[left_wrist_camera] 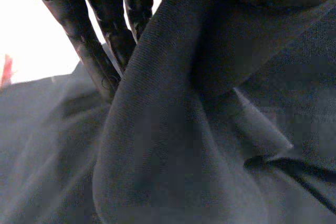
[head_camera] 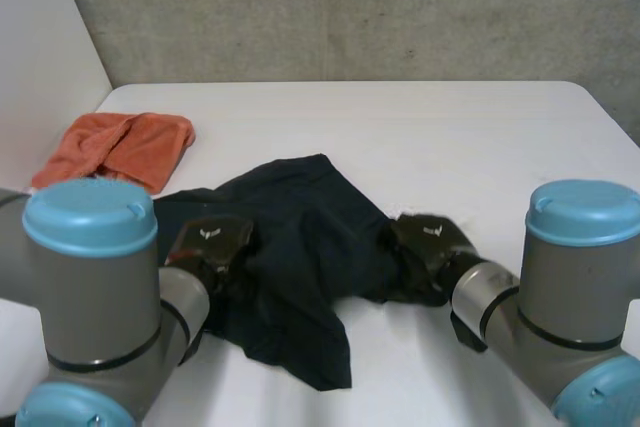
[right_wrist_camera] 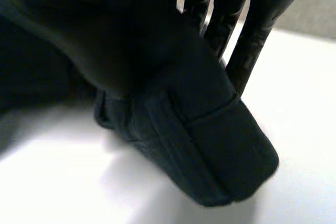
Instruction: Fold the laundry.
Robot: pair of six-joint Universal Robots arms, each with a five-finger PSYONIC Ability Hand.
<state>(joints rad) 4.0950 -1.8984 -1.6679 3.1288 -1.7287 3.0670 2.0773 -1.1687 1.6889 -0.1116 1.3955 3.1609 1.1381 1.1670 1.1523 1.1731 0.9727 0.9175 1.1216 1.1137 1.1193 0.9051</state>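
Dark garment (head_camera: 290, 247) bunched on the surface (head_camera: 450, 137).
Left hand (head_camera: 212, 240) pinches its left edge, right hand (head_camera: 432, 237) its right edge; orange cloth (head_camera: 120, 147) beyond.

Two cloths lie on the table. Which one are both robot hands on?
The dark garment in the middle; the orange cloth lies apart at the far left, untouched.

The robot hand (left_wrist_camera: 105, 32) pinches a raised fold of dark cloth (left_wrist_camera: 173, 145) against its straight fingers (left_wrist_camera: 135, 3)

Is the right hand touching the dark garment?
Touching. The right wrist view shows the right hand holding the dark garment against its fingers, with the hem lifted off the table.
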